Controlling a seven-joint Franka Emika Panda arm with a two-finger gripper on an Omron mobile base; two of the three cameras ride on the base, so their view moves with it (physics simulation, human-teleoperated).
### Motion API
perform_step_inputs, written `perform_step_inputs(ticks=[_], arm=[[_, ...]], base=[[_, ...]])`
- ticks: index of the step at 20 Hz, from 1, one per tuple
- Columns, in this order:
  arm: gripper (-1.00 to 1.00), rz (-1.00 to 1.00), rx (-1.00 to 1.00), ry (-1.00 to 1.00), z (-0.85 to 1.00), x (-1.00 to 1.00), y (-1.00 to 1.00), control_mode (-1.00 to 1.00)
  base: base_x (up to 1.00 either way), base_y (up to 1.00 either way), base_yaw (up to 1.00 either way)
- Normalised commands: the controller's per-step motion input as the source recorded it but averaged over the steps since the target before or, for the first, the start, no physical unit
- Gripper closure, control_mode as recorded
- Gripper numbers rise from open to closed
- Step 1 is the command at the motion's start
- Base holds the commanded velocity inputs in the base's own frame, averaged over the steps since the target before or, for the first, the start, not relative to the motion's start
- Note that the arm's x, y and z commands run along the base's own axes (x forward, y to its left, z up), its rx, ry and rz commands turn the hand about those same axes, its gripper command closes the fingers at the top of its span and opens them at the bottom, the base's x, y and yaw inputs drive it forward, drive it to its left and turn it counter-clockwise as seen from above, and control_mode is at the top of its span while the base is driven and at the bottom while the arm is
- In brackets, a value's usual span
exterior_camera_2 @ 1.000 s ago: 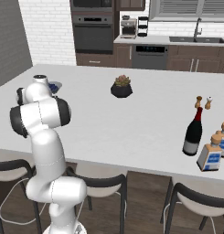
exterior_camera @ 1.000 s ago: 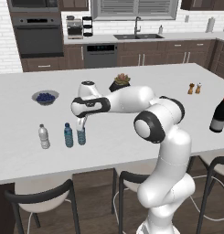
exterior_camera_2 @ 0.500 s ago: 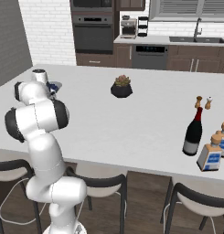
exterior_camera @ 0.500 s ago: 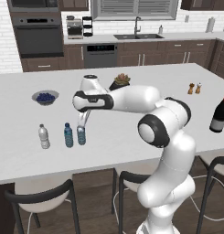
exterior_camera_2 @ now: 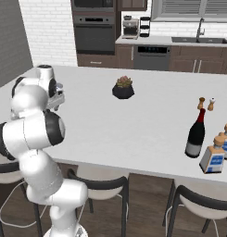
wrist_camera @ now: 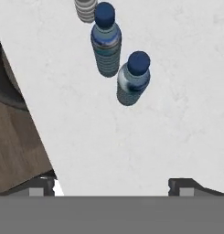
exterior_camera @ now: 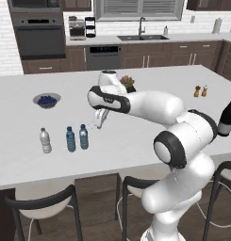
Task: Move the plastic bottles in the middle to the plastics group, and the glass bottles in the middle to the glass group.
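Our two-finger gripper (exterior_camera: 99, 123) hangs above the white kitchen island counter (exterior_camera: 150, 108), its two dark fingertips spread wide with bare counter between them and nothing in their hold. Just ahead of it and slightly lower, the small translucent pale grey-blue plastic water bottle with a dark cap (exterior_camera: 83, 137) stands upright, apart from the fingers. Close beside that bottle, on the side away from the gripper, stands the deeper-blue small bottle (exterior_camera: 70, 139), and beyond it the clear whitish-grey small bottle (exterior_camera: 45, 140); seen from our hand, the three run in a row away from the fingertips. Well apart from the gripper, at the counter's far end, we see the tall dark wine bottle with a red top and pale label (exterior_camera_2: 196, 134) and the squarish tan-necked bottle with a blue-white label (exterior_camera_2: 213, 155) just beside it
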Motion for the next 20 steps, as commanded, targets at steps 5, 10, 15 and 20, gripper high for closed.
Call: perform_step_inputs(ticks=[5, 10, 15, 20], arm=[[-1.00, -0.17, 0.07, 0.00, 0.09, -0.70, -1.00, -1.00], [-1.00, -0.20, 0.06, 0.00, 0.12, -0.70, -1.00, -1.00], [-1.00, -0.23, 0.04, 0.00, 0.34, -0.70, -0.99, -1.00], [-1.00, -0.23, 0.00, 0.00, 0.78, -0.66, -0.57, -1.00]], base=[[0.00, 0.00, 0.00], [0.00, 0.00, 0.00], [0.00, 0.00, 0.00], [0.00, 0.00, 0.00]])
